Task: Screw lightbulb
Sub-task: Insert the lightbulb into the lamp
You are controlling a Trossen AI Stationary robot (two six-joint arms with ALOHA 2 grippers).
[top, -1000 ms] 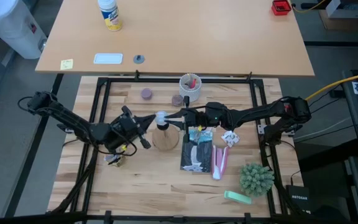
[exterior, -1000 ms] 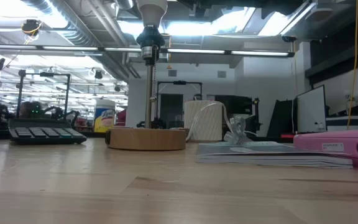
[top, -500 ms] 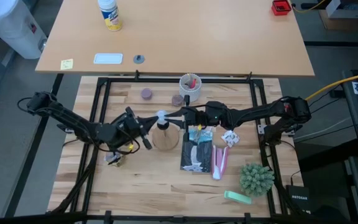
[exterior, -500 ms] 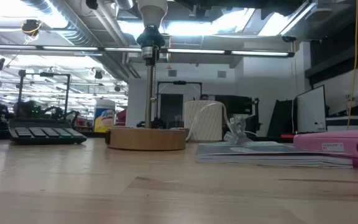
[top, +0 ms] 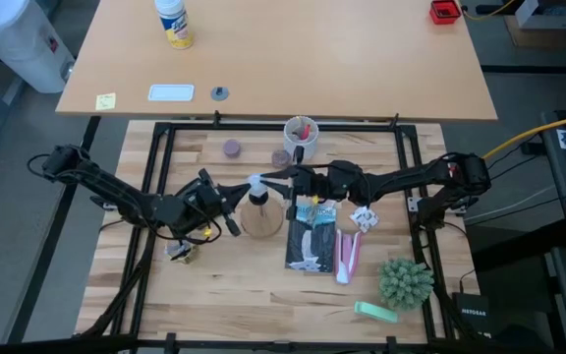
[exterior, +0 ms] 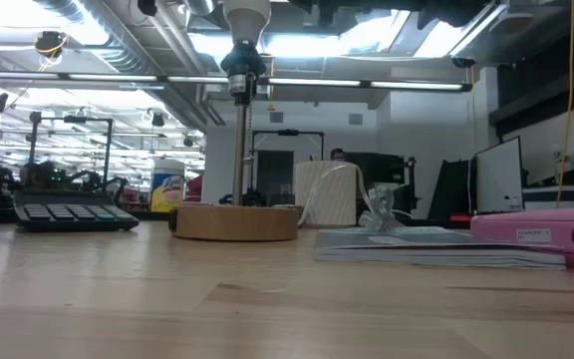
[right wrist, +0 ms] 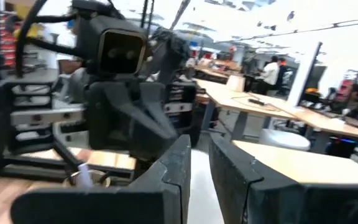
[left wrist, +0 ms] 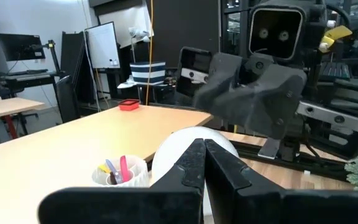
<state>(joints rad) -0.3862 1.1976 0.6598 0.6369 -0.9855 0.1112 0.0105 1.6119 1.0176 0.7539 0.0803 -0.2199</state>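
Pale butcher-block wood forms the table (top: 214, 285), framed by black rails. From the left side of the high view the left gripper (top: 237, 192) reaches toward the middle, its fingers (left wrist: 194, 163) pressed together with nothing between them, the tips just beside the lightbulb (top: 254, 184). The frosted white bulb sits on top of the black socket post (exterior: 239, 130), which rises from the round wooden disc stand (top: 260, 218); in the low view the bulb shows at the upper edge, over the post. Behind the stand is the white cup (top: 300, 137) holding red items. From the right, the right gripper (top: 275, 180) comes in level with the bulb, its fingers (right wrist: 178, 163) nearly closed with a narrow gap; it seems to pinch the bulb, though contact is hard to confirm. Farther right lie a pink case (top: 349, 254) and a green spiky ball (top: 405, 282).
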